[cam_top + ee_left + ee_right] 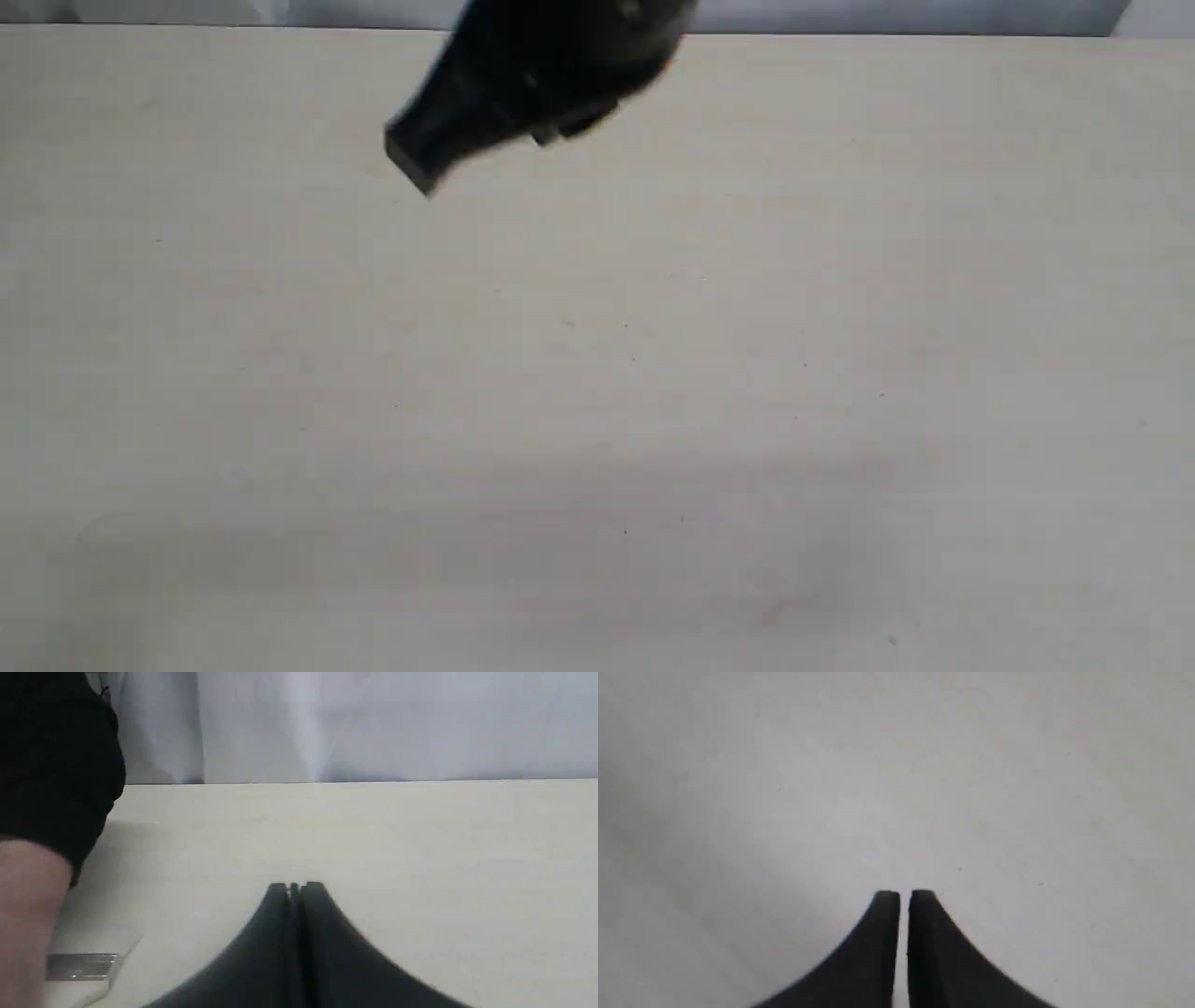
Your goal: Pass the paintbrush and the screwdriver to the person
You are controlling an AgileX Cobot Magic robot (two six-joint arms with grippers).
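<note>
In the left wrist view, the person's bare forearm (pixel 28 914) in a dark sleeve (pixel 56 765) fills one side. Beside it lies part of the paintbrush (pixel 81 966): its silver ferrule and pale bristles show, and the rest is behind the forearm. Whether the hand grips it I cannot tell. The screwdriver is out of view. My left gripper (pixel 295 886) is shut and empty, well above the table and apart from the brush. My right gripper (pixel 904 893) is shut with a hairline gap, holding nothing, above bare table. A blurred black gripper (pixel 411 163) hangs at the exterior view's top; it is my right one.
A pale beige table (pixel 597 373) spans the exterior view. Its far edge (pixel 355 782) meets a light grey backdrop (pixel 373 723).
</note>
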